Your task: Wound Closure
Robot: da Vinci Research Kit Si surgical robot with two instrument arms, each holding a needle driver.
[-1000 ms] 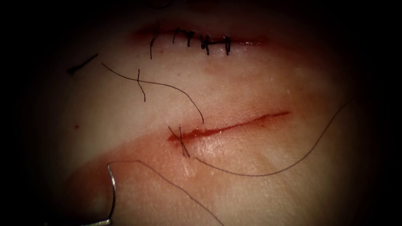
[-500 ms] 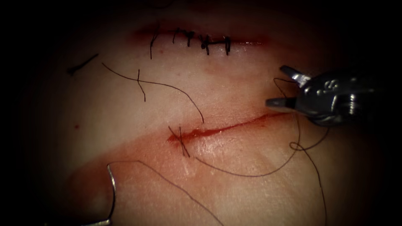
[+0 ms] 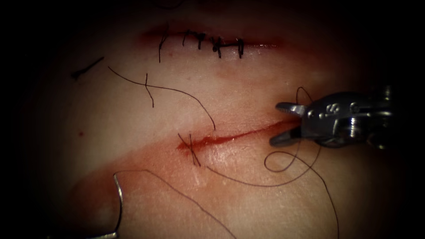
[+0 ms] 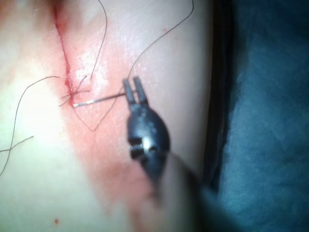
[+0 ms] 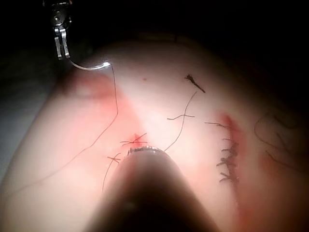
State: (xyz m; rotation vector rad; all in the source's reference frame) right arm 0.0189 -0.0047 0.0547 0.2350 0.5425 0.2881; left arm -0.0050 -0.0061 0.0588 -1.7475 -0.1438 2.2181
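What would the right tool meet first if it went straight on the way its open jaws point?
Probably the cut: the right tool points left along it, jaws open, holding nothing, over the tissue. The thread loops just below. Its height above the tissue is unclear.

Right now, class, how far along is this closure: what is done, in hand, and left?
Done: one stitch crosses the cut's left end. In hand: the left pincer holds the needle near the end away from its thread, out of the tissue, left of the cut; the right pincer, open, holds nothing at the cut's right end. Left: the rest of the cut lies unstitched.
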